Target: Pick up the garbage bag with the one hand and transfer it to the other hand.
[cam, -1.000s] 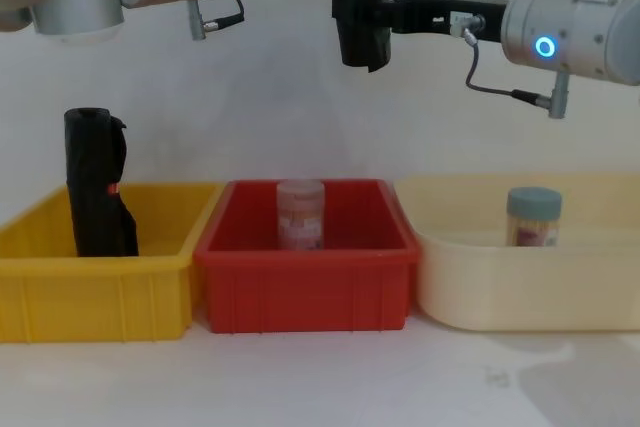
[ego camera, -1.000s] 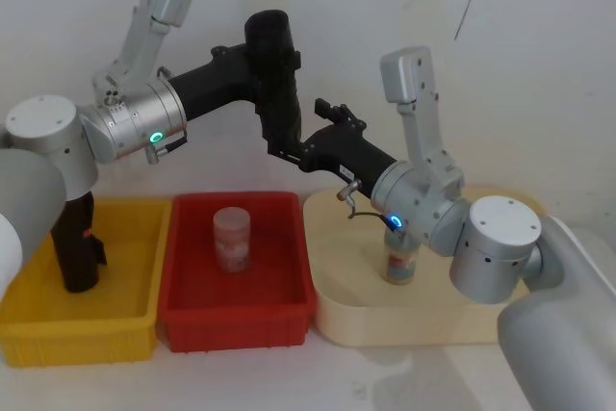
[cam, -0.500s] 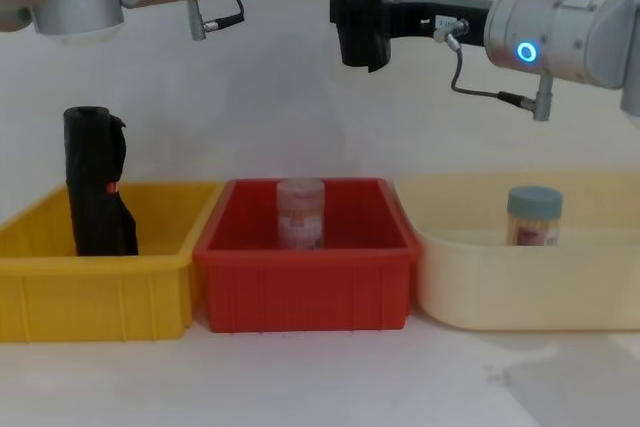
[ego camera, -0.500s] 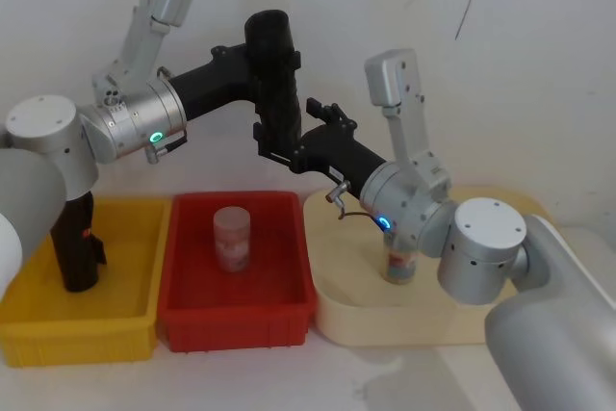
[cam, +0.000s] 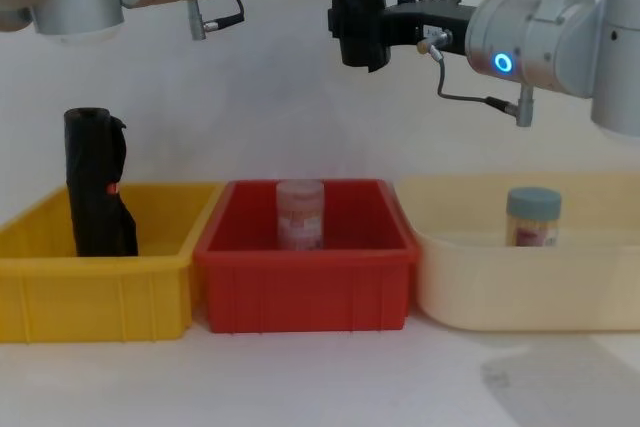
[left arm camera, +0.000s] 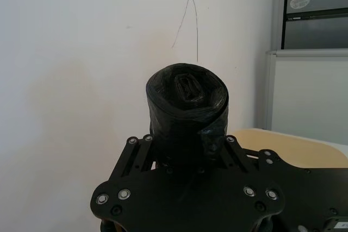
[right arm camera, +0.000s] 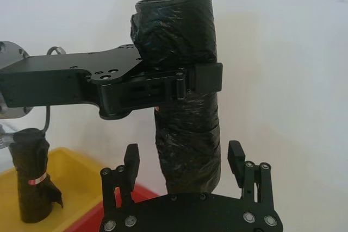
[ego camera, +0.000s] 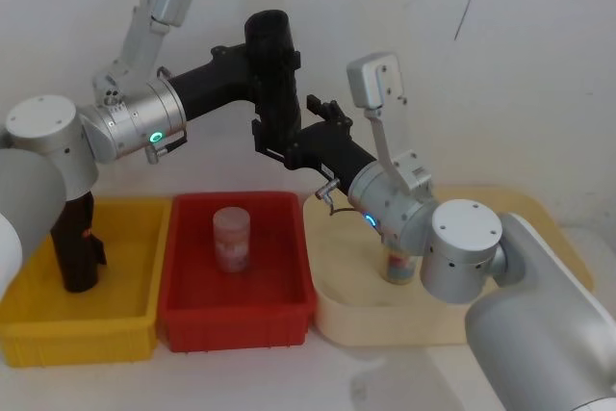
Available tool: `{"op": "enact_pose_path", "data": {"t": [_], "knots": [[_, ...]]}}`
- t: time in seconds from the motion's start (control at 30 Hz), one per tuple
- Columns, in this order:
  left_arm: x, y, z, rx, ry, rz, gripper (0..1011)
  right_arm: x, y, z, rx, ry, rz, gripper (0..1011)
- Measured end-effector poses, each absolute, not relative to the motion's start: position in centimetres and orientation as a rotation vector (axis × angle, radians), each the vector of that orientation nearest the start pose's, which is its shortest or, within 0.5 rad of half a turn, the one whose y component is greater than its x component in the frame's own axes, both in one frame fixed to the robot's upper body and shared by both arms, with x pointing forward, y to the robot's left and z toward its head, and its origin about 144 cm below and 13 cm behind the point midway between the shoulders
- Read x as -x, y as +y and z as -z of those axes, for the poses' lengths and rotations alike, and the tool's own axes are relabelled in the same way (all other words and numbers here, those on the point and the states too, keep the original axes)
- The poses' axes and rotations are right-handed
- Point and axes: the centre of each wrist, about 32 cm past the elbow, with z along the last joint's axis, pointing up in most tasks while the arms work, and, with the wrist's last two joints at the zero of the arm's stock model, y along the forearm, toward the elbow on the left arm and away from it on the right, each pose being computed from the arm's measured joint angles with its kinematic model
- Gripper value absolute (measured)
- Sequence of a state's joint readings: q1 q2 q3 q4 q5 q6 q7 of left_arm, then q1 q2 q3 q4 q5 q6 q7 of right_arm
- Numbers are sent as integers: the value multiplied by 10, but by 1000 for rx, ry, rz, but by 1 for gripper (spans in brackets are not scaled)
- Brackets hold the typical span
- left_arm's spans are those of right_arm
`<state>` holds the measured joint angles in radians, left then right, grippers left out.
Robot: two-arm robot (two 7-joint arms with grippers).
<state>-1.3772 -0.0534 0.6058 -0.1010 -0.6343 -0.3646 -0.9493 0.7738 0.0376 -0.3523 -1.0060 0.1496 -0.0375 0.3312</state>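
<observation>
White wall backs the garbage bag point(right arm camera: 179, 20), held upright high above the red bin point(ego camera: 192, 310), left gripper point(right arm camera: 182, 84) clamped round its middle so the right gripper point(right arm camera: 183, 158), jaws apart, can flank its lower end.

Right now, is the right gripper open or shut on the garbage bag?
Open: the right gripper straddles the garbage bag, gaps showing both sides. The left gripper clamps it higher up.
</observation>
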Motion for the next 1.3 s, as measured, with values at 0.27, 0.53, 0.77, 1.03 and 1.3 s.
{"op": "enact_pose_path", "data": {"t": [0.27,0.53,0.77,1.03,1.3], "knots": [[-730,176,-1355,136,-224,-518,369,-650,-144,-1283,-39,-254,983,1001],[-730,176,-1355,136,-224,-518,369,-654,-139,-1285,-31,-265,987,1001],[-730,176,-1355,136,-224,-518,369,-658,-135,-1287,-27,-269,987,1001],[-730,176,-1355,136,-224,-518,369,-663,-132,-1289,-24,-268,988,1001],[-730,176,-1355,136,-224,-518,369,-667,-130,-1291,-26,-263,991,1001]]}}
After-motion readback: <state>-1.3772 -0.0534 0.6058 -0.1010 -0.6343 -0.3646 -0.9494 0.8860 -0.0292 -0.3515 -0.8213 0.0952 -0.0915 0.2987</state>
